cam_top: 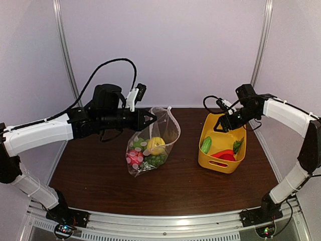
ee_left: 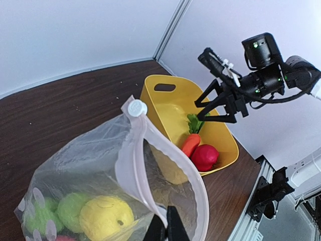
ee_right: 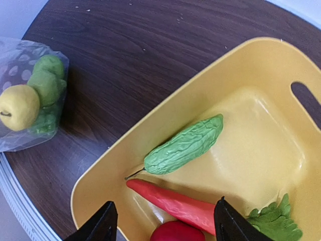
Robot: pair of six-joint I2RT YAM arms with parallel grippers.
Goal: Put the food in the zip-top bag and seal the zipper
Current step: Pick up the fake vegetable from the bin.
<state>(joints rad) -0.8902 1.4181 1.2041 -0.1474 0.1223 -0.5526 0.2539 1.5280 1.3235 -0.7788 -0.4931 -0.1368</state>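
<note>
One clear, white-dotted zip-top bag (cam_top: 170,130) sat mid-table, mouth open, rim pinched by the closed left gripper (cam_top: 149,119); inside, one yellow apple among green fruit (cam_top: 156,159); one yellow basket (ee_right: 100,170) held one cucumber (ee_right: 183,145), one carrot (ee_right: 170,203); right gripper (cam_top: 220,125) hovered over it, jaws wide.

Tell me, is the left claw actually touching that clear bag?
Touching. The left wrist view shows the left gripper pinched shut on the rim of the zip-top bag.

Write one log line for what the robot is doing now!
left gripper: shut on zip-top bag rim | right gripper: open above yellow basket | in bag: yellow apple | in basket: cucumber, carrot
</note>
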